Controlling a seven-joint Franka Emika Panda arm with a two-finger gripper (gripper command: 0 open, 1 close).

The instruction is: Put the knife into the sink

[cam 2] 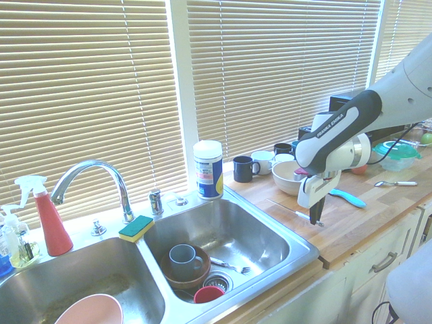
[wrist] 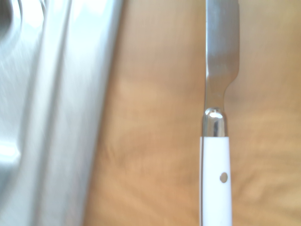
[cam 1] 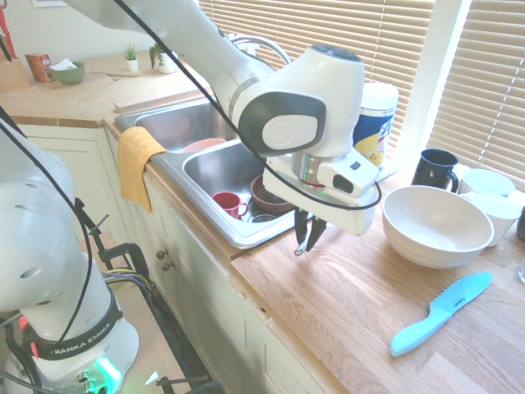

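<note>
The gripper [cam 1: 304, 248] looks closed, its fingers narrowed on the white handle of the knife [wrist: 215, 174], close to the handle's butt end; whether the knife is clear of the worktop [cam 1: 320, 287] I cannot tell

The knife is at the worktop's sink-side end, near its front edge, its blade reaching from the gripper towards the window edge. Its long axis runs roughly parallel to the nearest side of the sink [cam 2: 301, 256], so the coming move is judged to be sideways, across that rim and away from the light-blue knife [cam 1: 439, 313], rather than along the blade. The nearer basin seems the natural goal; the long blade overhanging the grip could catch the rim if carried low
</note>
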